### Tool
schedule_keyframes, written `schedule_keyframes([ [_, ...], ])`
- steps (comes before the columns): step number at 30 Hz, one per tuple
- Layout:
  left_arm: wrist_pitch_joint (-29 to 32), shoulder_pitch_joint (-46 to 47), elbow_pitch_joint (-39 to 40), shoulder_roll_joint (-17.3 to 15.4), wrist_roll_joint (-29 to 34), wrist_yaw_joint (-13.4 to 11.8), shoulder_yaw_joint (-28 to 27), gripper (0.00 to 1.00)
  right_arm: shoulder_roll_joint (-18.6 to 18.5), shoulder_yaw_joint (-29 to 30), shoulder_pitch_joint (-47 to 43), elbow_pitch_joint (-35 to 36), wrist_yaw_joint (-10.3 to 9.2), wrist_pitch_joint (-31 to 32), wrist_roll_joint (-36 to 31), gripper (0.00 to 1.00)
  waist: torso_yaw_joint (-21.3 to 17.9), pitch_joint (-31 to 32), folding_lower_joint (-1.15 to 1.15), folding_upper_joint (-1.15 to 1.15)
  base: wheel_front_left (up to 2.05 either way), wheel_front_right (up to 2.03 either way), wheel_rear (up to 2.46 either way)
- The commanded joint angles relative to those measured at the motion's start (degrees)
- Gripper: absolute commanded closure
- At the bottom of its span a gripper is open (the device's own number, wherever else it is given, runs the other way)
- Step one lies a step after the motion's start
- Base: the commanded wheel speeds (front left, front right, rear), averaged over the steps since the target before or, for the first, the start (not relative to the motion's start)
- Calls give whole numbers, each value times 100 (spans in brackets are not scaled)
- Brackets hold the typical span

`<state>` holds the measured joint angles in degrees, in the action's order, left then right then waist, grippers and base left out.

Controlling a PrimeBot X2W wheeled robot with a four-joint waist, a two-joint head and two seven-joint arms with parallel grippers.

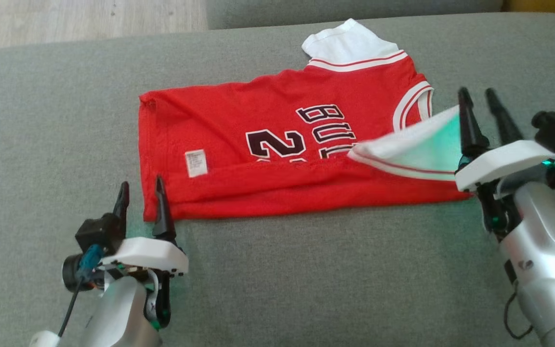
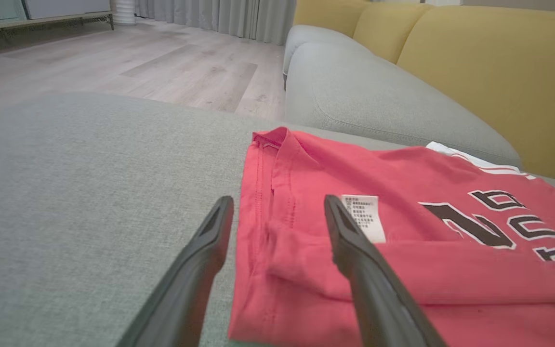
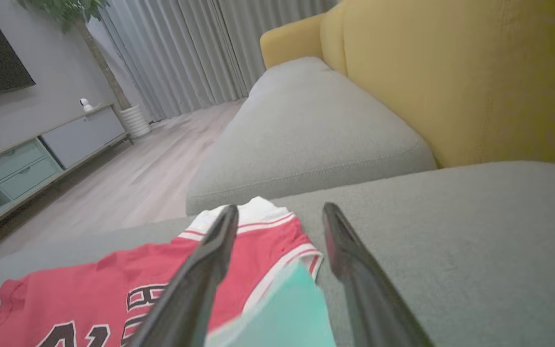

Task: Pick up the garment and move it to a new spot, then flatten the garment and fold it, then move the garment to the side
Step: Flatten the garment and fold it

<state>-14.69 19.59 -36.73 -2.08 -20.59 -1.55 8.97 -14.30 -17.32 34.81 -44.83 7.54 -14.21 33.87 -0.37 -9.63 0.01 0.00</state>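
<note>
**Jersey lies crosswise ahead, one end effector at each end**

The red jersey (image 1: 277, 144) lies on the grey sofa cushion (image 1: 306, 279), with its near long edge doubled over towards the lettering. Its long axis runs from one end effector to the other, so you are placed to work both ends together.

Your left end effector (image 1: 141, 185) has its jaws wide apart and holds nothing. The hem corner sits right at its tips. In the left wrist view the hem edge runs up between the two fingers, the right-hand finger over red cloth and the other over bare cushion. The white care label (image 1: 195, 163) is just beyond and to the right of that finger.

Your right end effector (image 1: 477, 99) also has its jaws spread. The jersey lies to its left, and the folded-over white sleeve (image 1: 412, 149) reaches up to its left-hand finger. That flap is blurred and lit green, so I cannot tell whether it touches the finger. Nothing looks pinched.

The other white sleeve (image 1: 345, 43) sticks out from the far long edge near the collar end, ahead and left of the right end effector. The yellow backrest (image 2: 475, 72) rises well beyond the jersey. My read is that the left side is nearer a clean grip, and the loose sleeve flap is the one thing likely to snag.
</note>
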Motion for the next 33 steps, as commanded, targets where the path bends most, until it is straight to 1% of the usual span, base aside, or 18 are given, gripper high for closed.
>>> schedule_keyframes([
  [1,-30,34,232,-80,69,-65,-232,0,-8,149,118,336,-5,-73,-247,0,-13,40,-1,0,0,0,0],
  [3,-30,-151,374,-80,82,-108,-283,0,57,488,-89,626,-5,-75,-556,0,-23,100,-1,0,0,0,0],
  [6,-30,-483,521,-80,134,-92,-272,0,216,806,-572,1024,-5,-77,-1014,0,-37,222,-1,0,0,0,0],
  [10,-30,-925,730,-80,291,-66,-151,0,433,995,-1304,1315,-5,-77,-1441,0,-32,458,-1,0,0,0,0],
  [14,-30,-1365,924,-80,375,-11,-136,0,614,1023,-1999,1446,-5,-78,-1658,0,-34,755,-1,0,0,0,0],
  [20,-30,-1965,1291,-80,344,31,-195,0,783,1077,-2655,1599,-5,-78,-1735,0,-56,1005,-1,0,0,0,0],
  [25,-30,-2201,1412,-80,337,58,-211,0,807,1085,-2823,1621,-5,-78,-1703,0,-50,1064,-1,0,0,0,0],
  [30,-30,-2188,1406,-80,340,87,-227,0,813,1066,-2874,1617,-5,-78,-1675,0,-42,1051,-1,0,0,0,0],
  [33,-30,-2012,1366,-80,391,183,-177,0,805,1031,-2810,1629,-5,-78,-1647,0,-49,958,-1,0,0,0,0],
])
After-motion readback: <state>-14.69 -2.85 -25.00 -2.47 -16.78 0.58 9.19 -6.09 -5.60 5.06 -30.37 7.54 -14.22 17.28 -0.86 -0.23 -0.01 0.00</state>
